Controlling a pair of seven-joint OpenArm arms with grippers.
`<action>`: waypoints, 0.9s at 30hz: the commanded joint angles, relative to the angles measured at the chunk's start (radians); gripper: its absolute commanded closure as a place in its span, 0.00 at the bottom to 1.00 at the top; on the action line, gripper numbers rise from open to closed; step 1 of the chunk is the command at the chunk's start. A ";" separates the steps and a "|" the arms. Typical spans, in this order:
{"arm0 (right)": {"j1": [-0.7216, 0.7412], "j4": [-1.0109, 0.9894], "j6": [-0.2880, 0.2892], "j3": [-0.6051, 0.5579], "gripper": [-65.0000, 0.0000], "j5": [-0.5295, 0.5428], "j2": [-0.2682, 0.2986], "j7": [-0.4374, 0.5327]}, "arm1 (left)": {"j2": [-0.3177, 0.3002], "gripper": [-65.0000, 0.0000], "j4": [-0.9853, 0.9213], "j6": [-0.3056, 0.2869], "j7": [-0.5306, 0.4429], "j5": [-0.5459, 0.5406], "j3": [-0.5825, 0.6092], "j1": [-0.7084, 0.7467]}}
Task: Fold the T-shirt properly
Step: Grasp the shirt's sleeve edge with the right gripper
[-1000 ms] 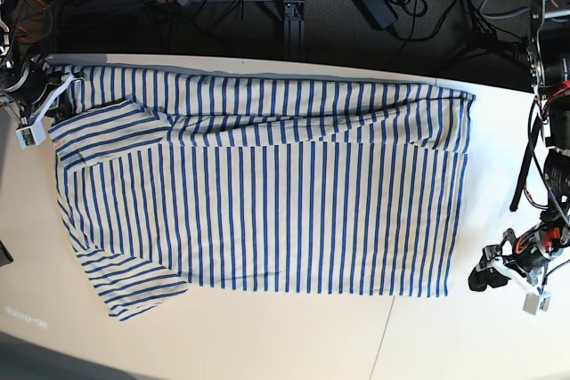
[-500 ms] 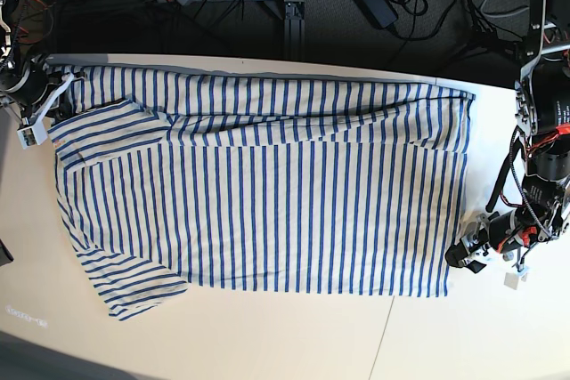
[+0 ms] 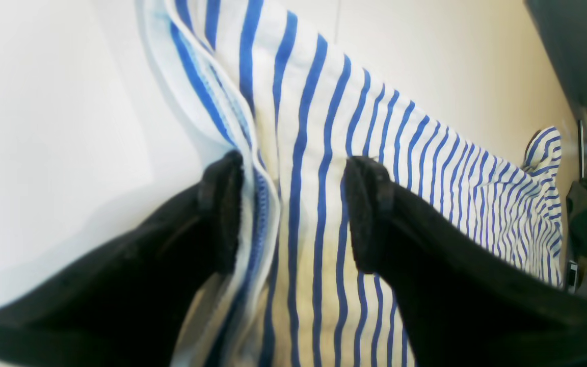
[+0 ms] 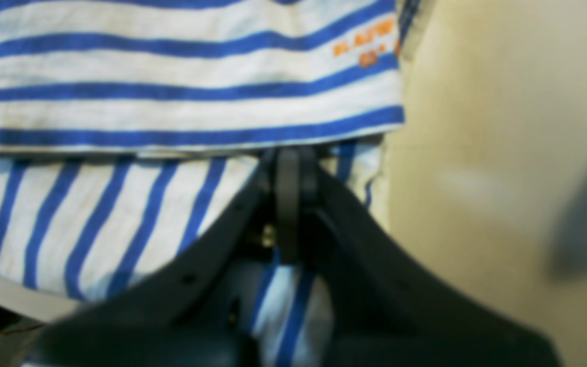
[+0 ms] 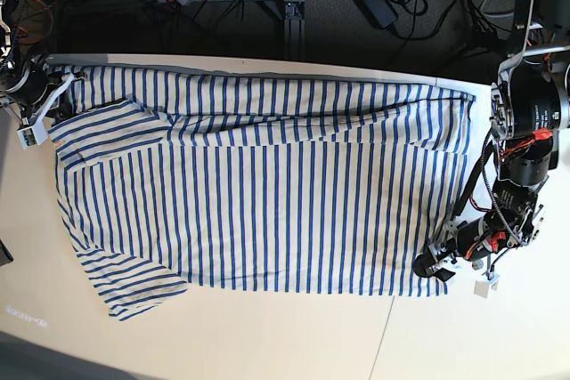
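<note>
**Hem corner about to be pinched; far shoulder already clamped**

At the left of the base view, the right tool (image 5: 61, 88) is sitting with its jaws together, clamped on the shoulder edge of the T-shirt (image 5: 267, 202), which is lying flat across the table (image 5: 294, 344). If that arm is pulling before the other side is gripped, the cloth is likely to be dragging and bunching the folded upper edge.

At the right, the left tool (image 3: 293, 214) is straddling the hem corner with its jaws apart, one finger outside the hem and one over the stripes. Closing here is risking a catch of only the top layer, or a slip off the thin edge.

Compared with a second ago, the left tool is now over the hem instead of off on bare table; the right tool is unchanged.
</note>
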 commanded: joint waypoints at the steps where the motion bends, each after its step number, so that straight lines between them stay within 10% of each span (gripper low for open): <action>1: 0.000 0.005 0.027 0.009 1.00 -0.003 0.019 -0.010 | -0.009 0.48 0.007 -0.013 -0.005 0.013 -0.001 -0.027; 8: 0.003 0.009 0.026 0.018 1.00 0.043 0.019 0.001 | -0.011 1.00 0.008 -0.060 -0.065 0.103 -0.001 -0.027; 11: 0.003 0.029 0.027 0.055 1.00 0.082 0.019 0.001 | -0.011 1.00 0.008 -0.144 -0.064 0.103 -0.001 -0.027; 27: 0.256 0.043 0.030 0.241 1.00 0.163 0.019 0.000 | -0.005 1.00 0.008 -0.168 0.017 0.103 -0.001 -0.027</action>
